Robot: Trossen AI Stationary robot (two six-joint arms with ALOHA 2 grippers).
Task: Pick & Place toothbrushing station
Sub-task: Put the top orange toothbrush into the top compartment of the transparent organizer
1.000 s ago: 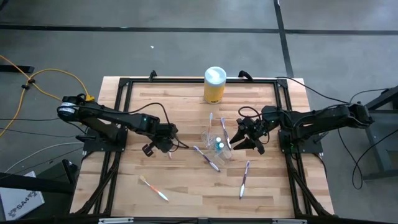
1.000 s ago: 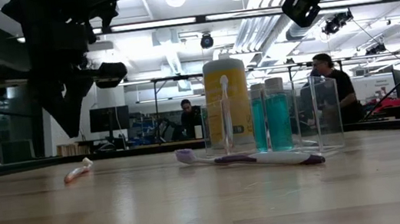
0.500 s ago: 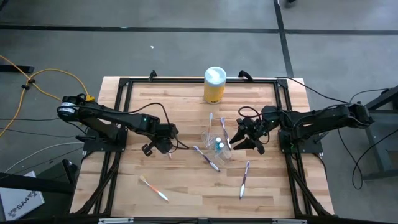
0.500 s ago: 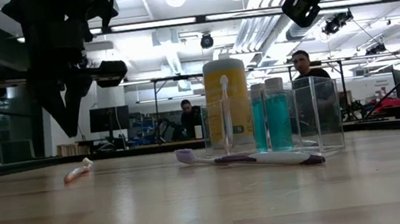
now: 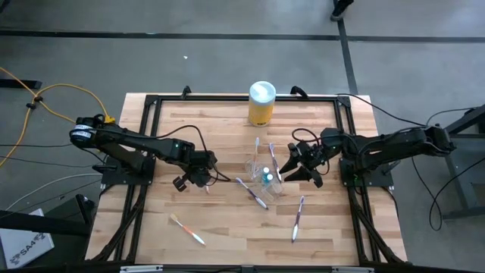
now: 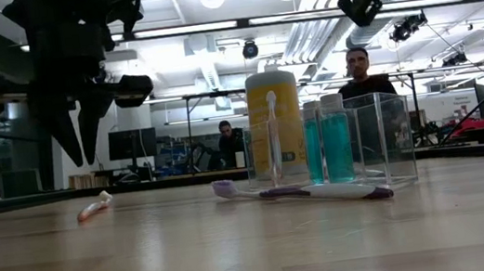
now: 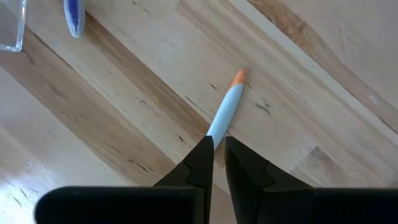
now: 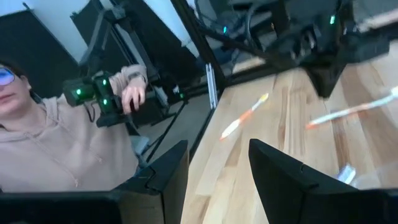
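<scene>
Left gripper [image 7: 213, 146] over table [image 5: 227, 227], fingers narrowly parted astride orange-tipped toothbrush [image 7: 226, 107], contact unclear. Right gripper [image 5: 301, 165] open beside clear cup [image 5: 264, 173].

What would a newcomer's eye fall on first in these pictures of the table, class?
The yellow canister with its white lid stands out at the table's far edge. At mid-table a clear cup holds a toothbrush, with more toothbrushes scattered around. The left gripper hovers over an orange-tipped toothbrush; the right gripper hangs open by the cup.
</scene>
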